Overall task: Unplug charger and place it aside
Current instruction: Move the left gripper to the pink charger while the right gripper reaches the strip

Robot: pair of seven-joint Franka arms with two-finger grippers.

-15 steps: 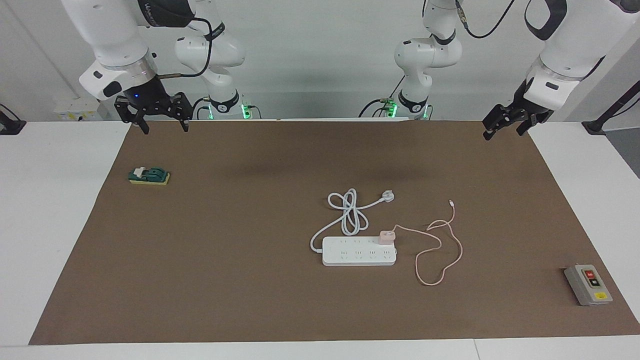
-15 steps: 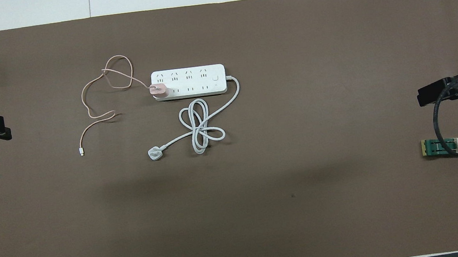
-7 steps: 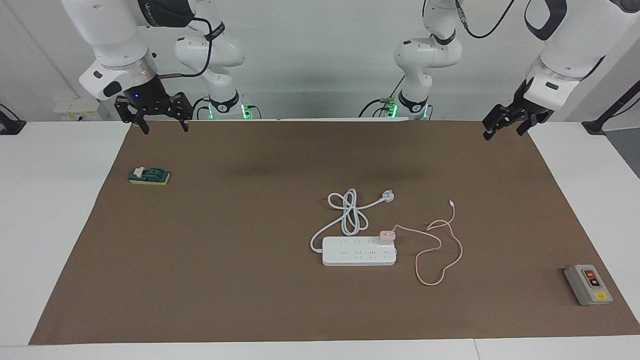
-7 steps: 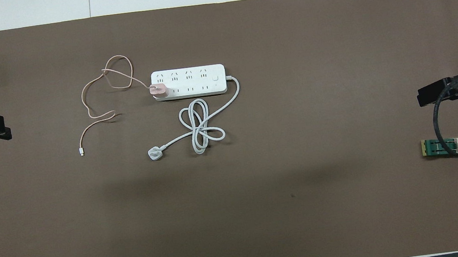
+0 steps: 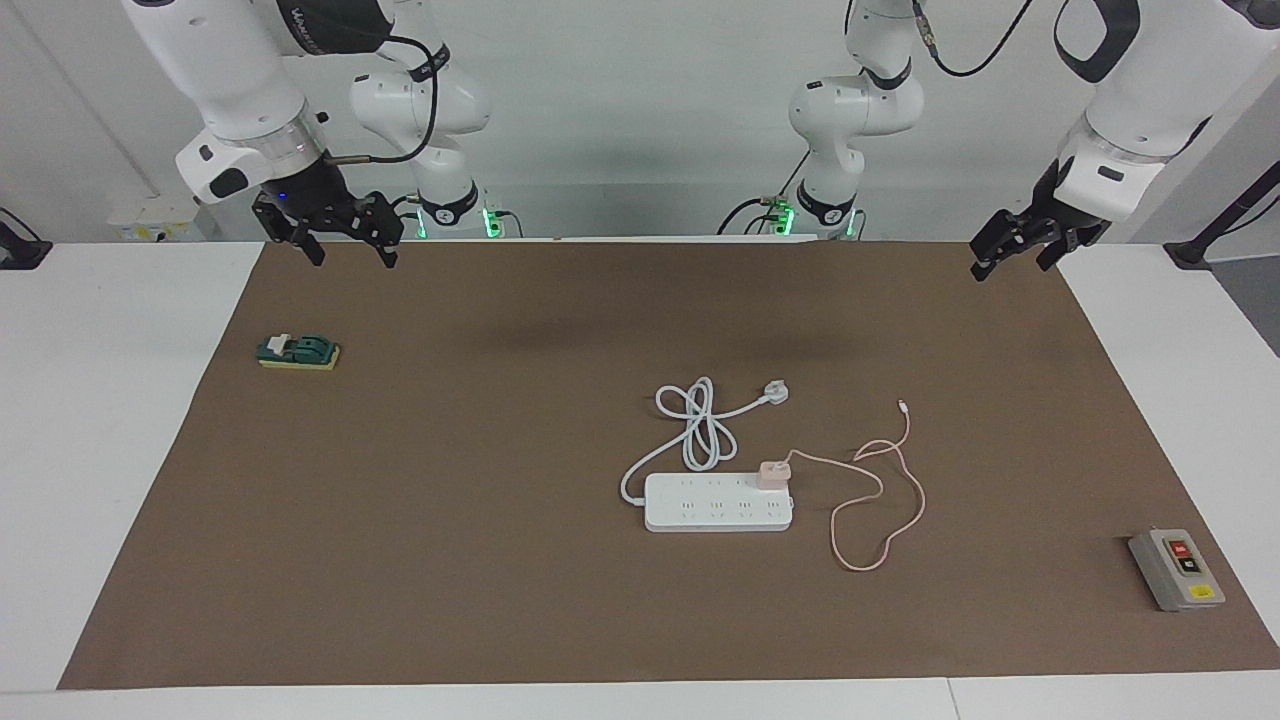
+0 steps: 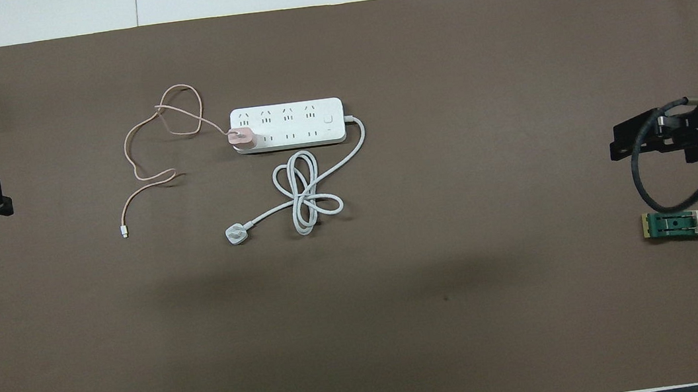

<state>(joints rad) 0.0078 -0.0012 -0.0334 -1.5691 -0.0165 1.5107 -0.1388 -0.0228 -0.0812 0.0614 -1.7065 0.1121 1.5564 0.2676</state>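
Since a second ago the right claw [image 5: 345,248] has shifted inward from its own end of the brown mat [image 5: 500,560], toward the middle of the bench [image 5: 100,450]; it hangs in the air above that end, its two fingers spread apart and holding nothing. Across the mat the left claw [image 5: 1012,252] has barely moved and waits above the middle of the mat's edge at its own end, fingers apart and empty too. Nothing on the mat has changed. Its pink charger [image 5: 773,474] sits plugged into the end socket of the white power strip [image 5: 718,502], on the strip's edge nearer the robots. From it the thin pink cable [image 5: 880,500] loops over the mat toward the left arm's end, finishing in a tiny white connector [image 5: 902,406]. A grey switch box [image 5: 1176,569] and a small green part [image 5: 298,352] lie well apart from the strip.
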